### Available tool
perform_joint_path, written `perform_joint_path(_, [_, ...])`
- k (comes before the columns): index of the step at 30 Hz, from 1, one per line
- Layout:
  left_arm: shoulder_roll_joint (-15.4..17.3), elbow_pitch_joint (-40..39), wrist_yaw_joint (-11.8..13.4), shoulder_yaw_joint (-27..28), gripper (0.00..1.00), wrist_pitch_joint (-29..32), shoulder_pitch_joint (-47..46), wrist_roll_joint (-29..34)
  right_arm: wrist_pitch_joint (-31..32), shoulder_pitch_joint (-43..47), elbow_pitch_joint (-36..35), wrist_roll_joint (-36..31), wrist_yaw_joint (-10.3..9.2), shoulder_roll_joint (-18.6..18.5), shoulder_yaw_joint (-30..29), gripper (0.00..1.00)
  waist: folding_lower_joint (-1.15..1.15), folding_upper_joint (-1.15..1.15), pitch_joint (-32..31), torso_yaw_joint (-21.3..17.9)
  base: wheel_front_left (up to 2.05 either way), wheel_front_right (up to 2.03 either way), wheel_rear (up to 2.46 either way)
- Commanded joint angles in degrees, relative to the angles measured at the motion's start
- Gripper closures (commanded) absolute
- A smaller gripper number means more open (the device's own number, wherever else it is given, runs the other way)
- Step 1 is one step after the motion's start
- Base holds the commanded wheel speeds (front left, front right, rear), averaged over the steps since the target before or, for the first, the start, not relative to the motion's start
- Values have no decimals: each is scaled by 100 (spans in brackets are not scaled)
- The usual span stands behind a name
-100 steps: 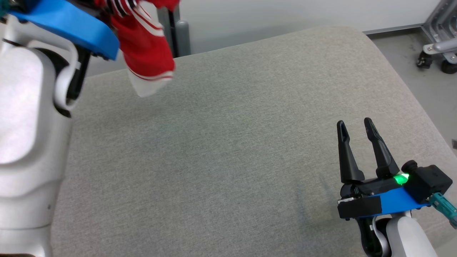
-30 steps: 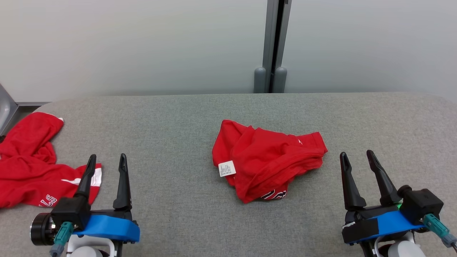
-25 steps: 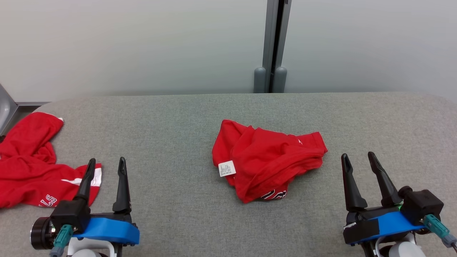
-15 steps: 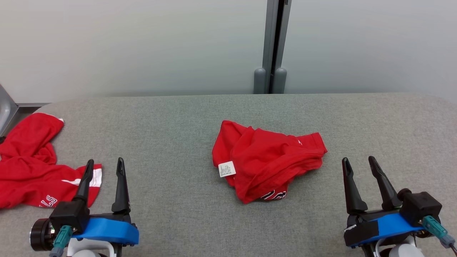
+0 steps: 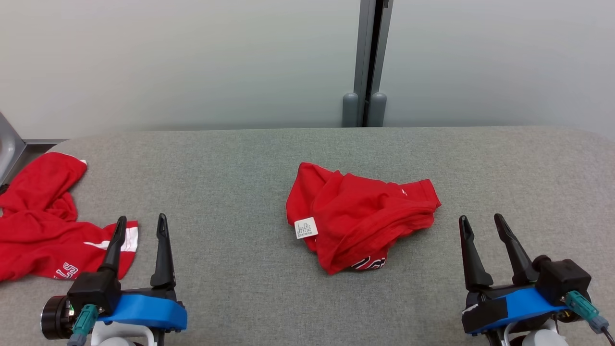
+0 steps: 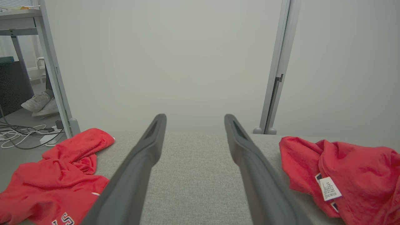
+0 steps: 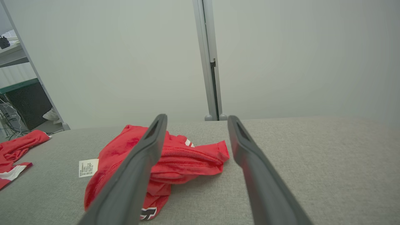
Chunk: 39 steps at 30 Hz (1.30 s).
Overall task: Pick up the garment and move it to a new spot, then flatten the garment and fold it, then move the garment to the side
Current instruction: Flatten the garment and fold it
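Observation:
A crumpled red garment (image 5: 365,221) with a white care label lies in the middle of the grey padded table (image 5: 240,158), apart from both grippers. It also appears at the right of the left wrist view (image 6: 359,168) and behind the left finger in the right wrist view (image 7: 184,159). My left gripper (image 5: 142,218) stands open and empty near the front left edge (image 6: 194,117). At the front right, my right gripper (image 5: 479,217) is open and empty too (image 7: 196,116), a little right of the garment.
A second red garment (image 5: 43,230) with white lettering lies bunched at the table's left end, just left of my left gripper (image 6: 53,175). A pale partition wall with a grey post (image 5: 365,62) runs behind the table. Cables and shoes lie on the floor (image 6: 25,137) far left.
Earlier a red garment hung from my raised left gripper; now that gripper is low, open and empty. Over the last second both grippers slid slightly back toward the near edge.

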Motion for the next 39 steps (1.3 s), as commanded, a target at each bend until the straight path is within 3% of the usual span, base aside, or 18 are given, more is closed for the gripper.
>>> perform_joint_path(1, [-3, 14, -43, 54, 0, -16, -3, 59, -13, -23, 39, -49, 1, -23, -8, 0, 0, 0, -3, -2, 0, 0, 0])
perform_joint_path(10, [-65, 23, -91, 108, 0, -16, -21, 123, -10, -267, 188, -269, 1, -23, 6, 0, 0, 0, 0, -19, 0, 0, 0])
perform_joint_path(20, [-169, 31, -200, 29, 0, -17, -320, 192, 172, -1635, 828, -897, 1, -244, -82, 0, 0, 0, 313, 201, 0, 0, 0])
perform_joint_path(30, [-325, 57, -294, -103, 0, -16, -711, 180, 458, -3015, 2510, -1009, 1, -837, -107, 0, 0, 0, 868, 712, 0, 0, 0])
perform_joint_path(39, [-395, 74, -352, -80, 0, -16, -1000, 136, 772, -3467, 4265, -1008, 1, -1102, -157, 0, 0, 0, 1245, 1023, 0, 0, 0])
